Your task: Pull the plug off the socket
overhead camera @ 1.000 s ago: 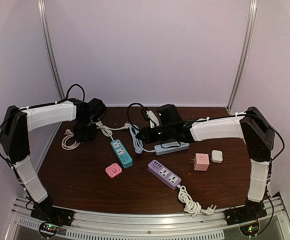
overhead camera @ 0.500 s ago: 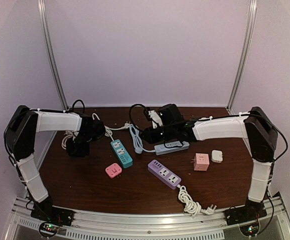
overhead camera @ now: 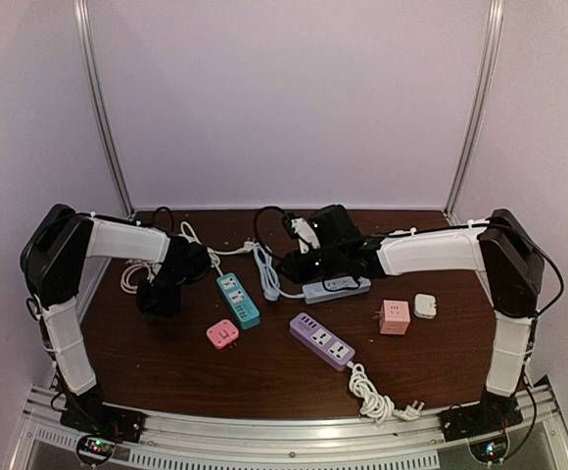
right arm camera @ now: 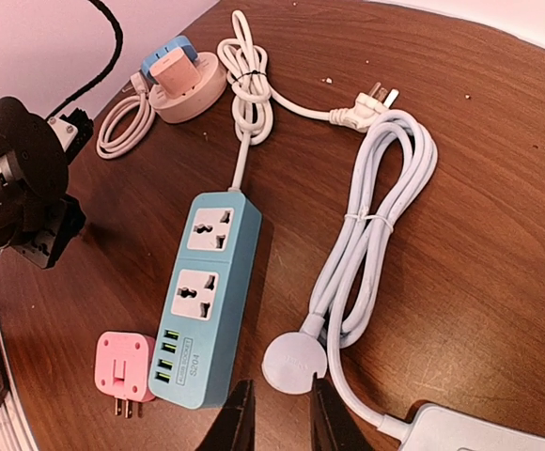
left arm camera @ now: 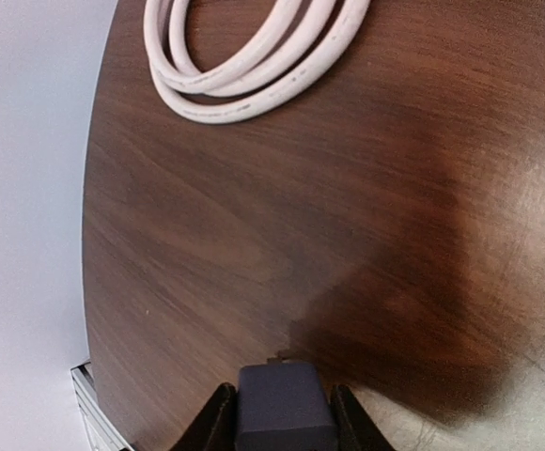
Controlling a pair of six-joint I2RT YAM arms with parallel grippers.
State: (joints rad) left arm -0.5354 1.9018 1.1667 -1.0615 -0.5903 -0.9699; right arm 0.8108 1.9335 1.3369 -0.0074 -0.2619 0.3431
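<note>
my left claw (left arm camera: 282,395): clamped on a dark plug (left arm camera: 283,413) over the table (left arm camera: 254,188) | my right claw (right arm camera: 277,402): fingers slightly apart, empty; round white plug (right arm camera: 294,363) just ahead

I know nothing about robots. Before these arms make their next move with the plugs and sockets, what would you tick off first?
1. Left gripper grip on the dark block: a finger sits against each side. Ok.
2. Dark block free of any socket: only bare table shows around it. Ok.
3. Pins on the block: hidden from view. Cannot tell.
4. Coiled white cable out of the left gripper's way: it lies well apart. Ok.
5. Right gripper empty: jaws slightly apart, nothing between them. Ok.
6. Round socket cleared: a pink and blue plug sits on it. Not ok.
</note>
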